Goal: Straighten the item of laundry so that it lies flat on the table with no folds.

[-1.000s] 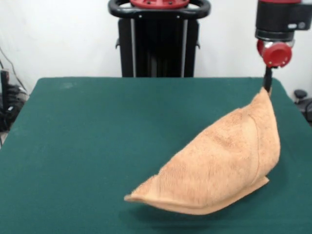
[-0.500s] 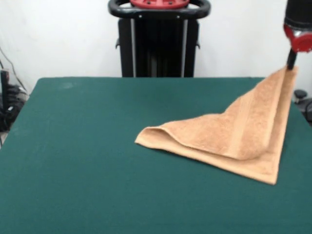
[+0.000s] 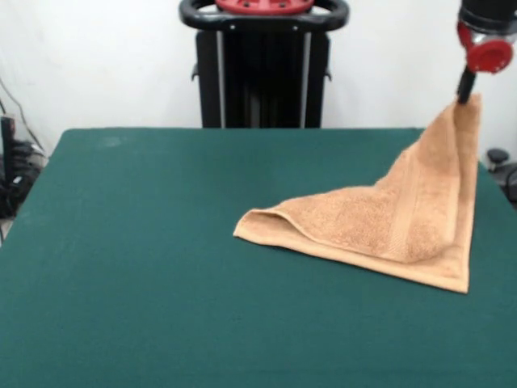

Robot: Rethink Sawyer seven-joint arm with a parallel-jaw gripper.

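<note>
The tan-orange towel [image 3: 380,222] hangs by one corner from my gripper [image 3: 466,95] at the right side of the front view. My gripper is shut on that corner, well above the dark green table [image 3: 145,242]. The towel's lower part rests on the table. It spreads left to a folded tip and down to a corner at the lower right. A fold runs along its lower left edge, where one layer lies over another. A woven band runs down its raised part. No label shows.
The robot's black pedestal [image 3: 262,69] stands behind the table's far edge. Dark cables [image 3: 12,170] lie off the table's left side. A dark object [image 3: 501,166] sits off the right edge.
The towel swung up off the table a second ago, then settled with its lower part on the cloth. My gripper rose and moved right with the corner, then shifted slightly left.
</note>
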